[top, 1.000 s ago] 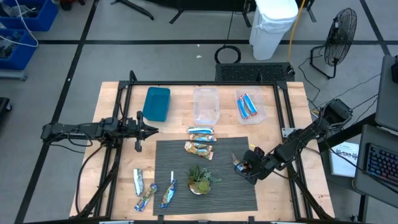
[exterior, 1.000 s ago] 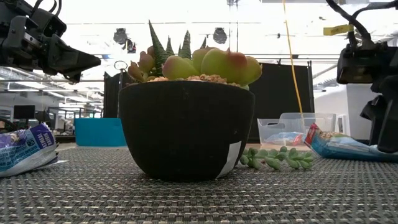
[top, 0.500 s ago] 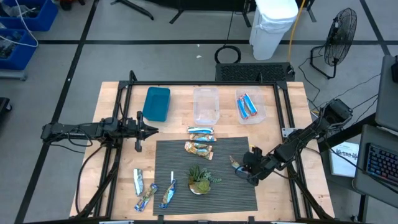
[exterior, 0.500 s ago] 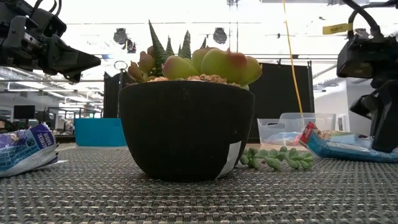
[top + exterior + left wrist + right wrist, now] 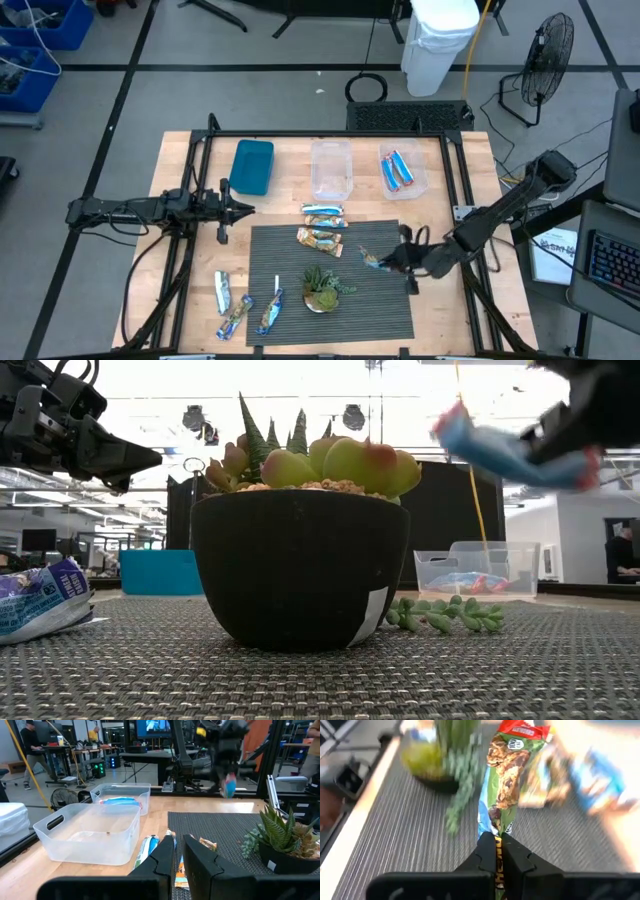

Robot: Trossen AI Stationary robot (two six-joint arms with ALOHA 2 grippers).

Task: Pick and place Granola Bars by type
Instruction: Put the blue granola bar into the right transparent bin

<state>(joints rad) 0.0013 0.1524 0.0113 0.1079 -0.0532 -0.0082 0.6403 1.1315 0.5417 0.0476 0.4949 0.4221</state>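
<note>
1. My right gripper (image 5: pixel 397 262) is pinching one blue-and-red granola bar (image 5: pixel 506 780) by its body. The bar hangs free above the dark mat (image 5: pixel 290 300), near the small plant (image 5: pixel 322 290), and touches nothing else.

2. My left gripper (image 5: pixel 240 209) waits at the left side of the table, well apart from the bars. Its fingers are slightly open and hold nothing.

3. I hold the body of the bar. I think the shiny foil can slide out from my fingers if I swing the arm fast, and then the bar will fall on the mat or into the plant.

4. The bar sticks out long in front of my fingers. It may catch the wall of the clear bin (image 5: pixel 404 172) when I bring it there, so I must come from above.

5. This far bin already has two blue-and-red bars (image 5: pixel 397 171). The middle clear bin (image 5: pixel 332 170) looks empty. Dropping into the wrong one would mix the types.

6. Other bars lie by the mat's far edge (image 5: pixel 322 224) and at its near left corner (image 5: pixel 245 305).

7. One second ago my right gripper was low on the mat, at the bar. Now the bar is lifted clearly off the mat and carried a little toward the middle. My left arm did not move.
</note>
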